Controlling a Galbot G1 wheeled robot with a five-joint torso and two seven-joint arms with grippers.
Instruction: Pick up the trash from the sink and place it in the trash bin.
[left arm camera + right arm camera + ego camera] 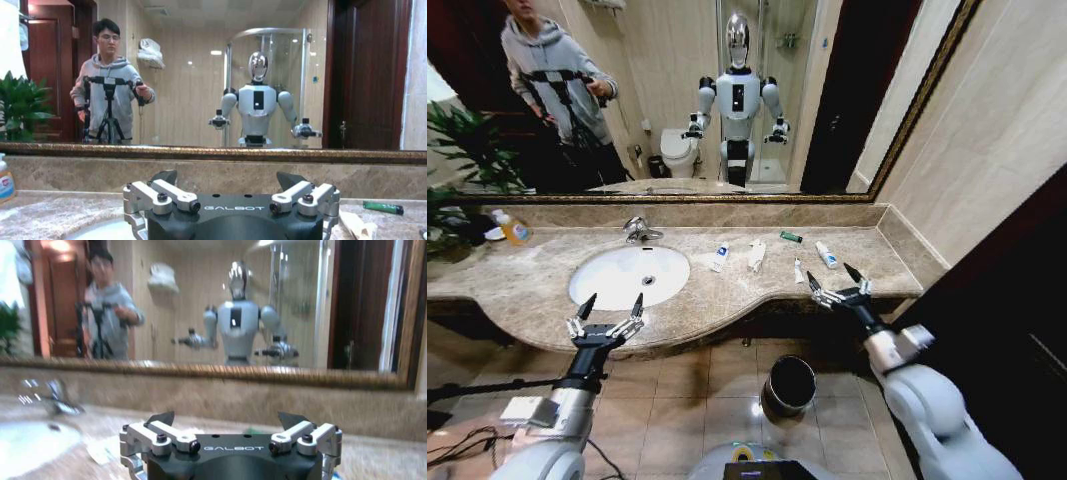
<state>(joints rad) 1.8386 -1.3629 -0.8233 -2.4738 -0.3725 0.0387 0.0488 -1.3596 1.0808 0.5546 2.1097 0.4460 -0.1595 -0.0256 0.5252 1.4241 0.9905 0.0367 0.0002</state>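
Observation:
The trash lies on the marble countertop to the right of the sink [597, 283], not in the basin: a white tube with a blue mark [720, 258], a crumpled white wrapper [756, 254], a dark-green stick [791, 237], a sachet [798, 270] and another tube [826, 255]. The trash bin [789, 385] stands on the floor below the counter edge. My left gripper [614, 300] hovers open at the counter's front edge before the sink. My right gripper [831, 274] is open, just in front of the sachet and tube. The left wrist view shows the green stick [383, 207] and wrapper [353, 225].
A chrome tap [637, 230] stands behind the basin. An orange-yellow bottle [512, 228] and a plant [457, 150] sit at the far left. A large mirror backs the counter; a wall closes the right side. Tiled floor surrounds the bin.

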